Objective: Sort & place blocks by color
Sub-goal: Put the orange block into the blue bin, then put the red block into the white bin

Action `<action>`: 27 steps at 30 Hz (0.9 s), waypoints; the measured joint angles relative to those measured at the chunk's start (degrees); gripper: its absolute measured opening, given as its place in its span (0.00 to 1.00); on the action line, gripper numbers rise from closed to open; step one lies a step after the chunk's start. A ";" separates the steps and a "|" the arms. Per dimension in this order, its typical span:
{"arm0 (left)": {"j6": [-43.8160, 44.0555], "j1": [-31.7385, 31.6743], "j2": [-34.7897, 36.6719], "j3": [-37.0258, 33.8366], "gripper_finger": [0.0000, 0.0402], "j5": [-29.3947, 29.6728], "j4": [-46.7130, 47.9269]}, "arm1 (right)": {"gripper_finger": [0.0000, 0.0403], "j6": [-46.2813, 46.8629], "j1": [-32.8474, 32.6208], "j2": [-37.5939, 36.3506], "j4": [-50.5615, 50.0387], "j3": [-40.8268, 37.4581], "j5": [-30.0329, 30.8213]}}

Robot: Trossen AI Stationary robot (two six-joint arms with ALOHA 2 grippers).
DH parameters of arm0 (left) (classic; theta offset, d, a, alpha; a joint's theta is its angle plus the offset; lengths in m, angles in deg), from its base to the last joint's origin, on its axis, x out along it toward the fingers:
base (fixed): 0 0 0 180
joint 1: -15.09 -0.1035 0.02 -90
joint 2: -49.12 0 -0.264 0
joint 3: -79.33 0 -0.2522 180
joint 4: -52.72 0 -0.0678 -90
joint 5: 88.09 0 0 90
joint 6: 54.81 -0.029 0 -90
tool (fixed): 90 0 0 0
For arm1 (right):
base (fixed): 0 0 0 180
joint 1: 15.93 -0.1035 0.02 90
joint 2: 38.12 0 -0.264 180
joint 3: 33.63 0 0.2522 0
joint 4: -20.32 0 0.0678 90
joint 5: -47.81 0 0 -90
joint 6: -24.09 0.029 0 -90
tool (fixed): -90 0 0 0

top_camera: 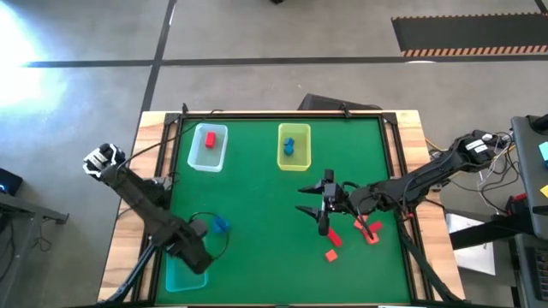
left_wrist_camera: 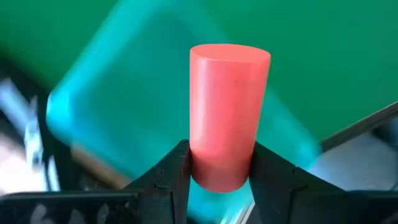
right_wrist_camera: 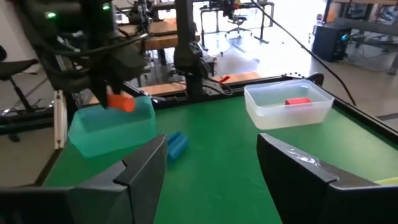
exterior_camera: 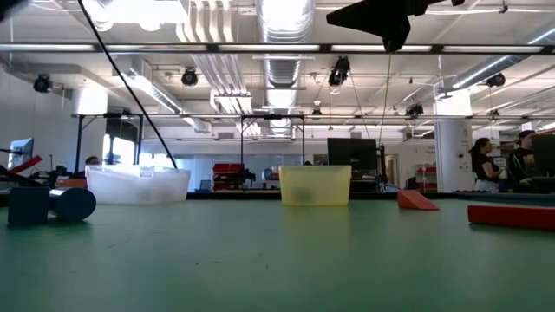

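Observation:
My left gripper (left_wrist_camera: 221, 163) is shut on an orange-red cylinder block (left_wrist_camera: 229, 112) and hangs over the teal tray (top_camera: 181, 275) at the table's near left corner. The right wrist view shows that block (right_wrist_camera: 120, 102) above the teal tray (right_wrist_camera: 112, 127). Blue blocks (top_camera: 221, 225) lie on the mat beside it. A red block (top_camera: 210, 139) lies in the pale tray (top_camera: 208, 158), and a blue one (top_camera: 290, 146) in the yellow-green tray (top_camera: 294, 162). My right gripper (top_camera: 321, 207) is open above the mat, near several red blocks (top_camera: 334, 240). My left gripper pinches the orange-red cylinder at its lower end (left_wrist_camera: 217, 177) between the two fingers, which lie across it. The block sticks out past the fingertips. It is lifted clear above the teal tray, as the right wrist view shows.
Red pieces (top_camera: 370, 231) lie near the right edge, with one more (top_camera: 330, 255) toward the near edge. In the low view a red wedge (exterior_camera: 416, 200) and a red bar (exterior_camera: 512, 215) sit on the right. The mat's middle (top_camera: 265, 214) is bare. People stand in the room beyond.

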 joint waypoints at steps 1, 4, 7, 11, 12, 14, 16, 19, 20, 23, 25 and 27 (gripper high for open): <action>1.72 0.98 -0.18 -0.48 0.28 -1.31 -0.05 | 0.59 0.01 0.00 0.00 -0.02 -0.04 0.07; 5.43 2.69 -1.00 -1.99 0.28 -4.24 -0.06 | 0.59 0.00 -0.02 0.00 0.06 -0.10 0.11; 6.62 3.03 -1.65 -4.06 0.28 -6.14 -0.29 | 0.58 0.00 -0.02 0.00 0.04 -0.17 0.12; 6.55 2.91 -2.29 -6.08 0.34 -6.21 -0.67 | 0.59 0.01 -0.02 0.00 0.04 -0.17 0.12; 6.55 2.86 -2.35 -6.44 0.37 -6.21 -0.65 | 0.59 0.02 -0.02 0.00 0.04 -0.17 0.12; 6.52 2.86 -2.35 -7.17 0.42 -6.21 -0.67 | 0.59 0.00 -0.02 0.00 0.04 -0.17 0.11; 6.50 2.88 -2.35 -7.67 0.46 -6.23 -0.67 | 0.59 0.02 -0.02 0.00 0.04 -0.17 0.10; 6.46 2.88 -2.33 -7.92 0.48 -6.21 -0.65 | 0.59 0.02 -0.02 0.00 0.04 -0.17 0.12; 6.46 2.88 -2.31 -7.91 0.48 -6.22 -0.69 | 0.58 0.02 -0.02 0.00 0.03 -0.17 0.10; 6.21 2.88 -2.29 -7.34 0.48 -6.20 -0.64 | 0.58 0.82 -0.02 0.00 -0.50 -0.17 0.12; 6.13 2.86 -2.13 -6.76 0.48 -6.19 -0.69 | 0.59 1.77 -0.02 0.00 -1.60 -0.18 0.09; 5.59 2.86 -1.98 -6.22 0.48 -6.19 -0.67 | 0.59 2.72 -0.02 0.00 -2.81 -0.20 0.09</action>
